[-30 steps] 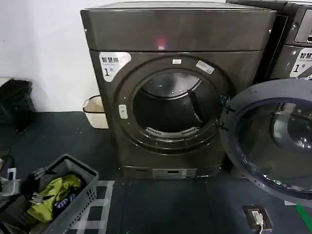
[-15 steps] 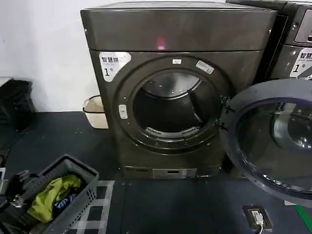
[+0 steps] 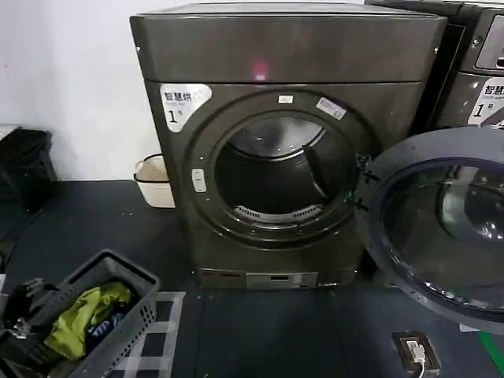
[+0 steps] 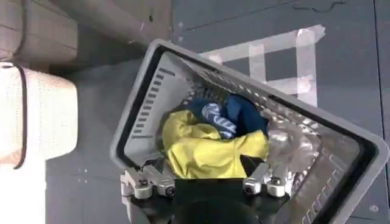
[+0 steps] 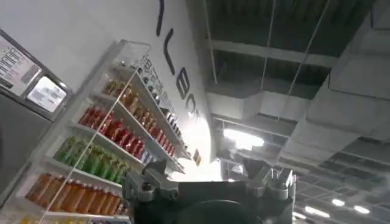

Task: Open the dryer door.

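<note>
Dryer door (image 3: 441,228) swung wide open at 3 o'clock of the dryer (image 3: 283,142).
My left gripper (image 4: 207,182) hangs spread above the basket (image 4: 131,131); right gripper (image 5: 210,182), fingers open.

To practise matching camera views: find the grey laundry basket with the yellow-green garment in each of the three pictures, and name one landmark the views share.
Head view: the laundry basket sits on the floor at lower left, in front of the dryer.
Left wrist view: the basket lies in the centre, directly beyond the open left gripper.
Right wrist view: not in it.
Shared landmark: the yellow-green garment inside the basket.
</note>
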You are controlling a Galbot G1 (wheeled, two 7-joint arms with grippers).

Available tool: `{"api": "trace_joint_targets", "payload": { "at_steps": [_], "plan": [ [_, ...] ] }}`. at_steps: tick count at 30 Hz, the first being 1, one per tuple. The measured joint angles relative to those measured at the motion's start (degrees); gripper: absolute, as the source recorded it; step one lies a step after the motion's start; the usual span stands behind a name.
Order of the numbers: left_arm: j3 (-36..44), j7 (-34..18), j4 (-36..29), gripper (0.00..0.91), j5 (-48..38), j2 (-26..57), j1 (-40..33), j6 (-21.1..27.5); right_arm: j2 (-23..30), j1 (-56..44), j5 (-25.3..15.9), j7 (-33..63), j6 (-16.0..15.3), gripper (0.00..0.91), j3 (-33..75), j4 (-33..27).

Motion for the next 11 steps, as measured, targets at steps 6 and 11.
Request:
{"api": "trace_joint_targets", "payload": {
  "at_steps": [6,11],
  "plan": [
    [-0.1,0.6,0.9,0.907,0.9,-0.1,0.0,-0.7,0.0,0.1,-0.3,0.0,0.0,0.907,0.1,-0.1],
    [-0.2,0.7,1.1,0.907,1.0,0.0,0.0,-1.1,-0.1,0.1,-1.7,0.0,0.7,0.907,0.1,-0.6]
  ]
}}
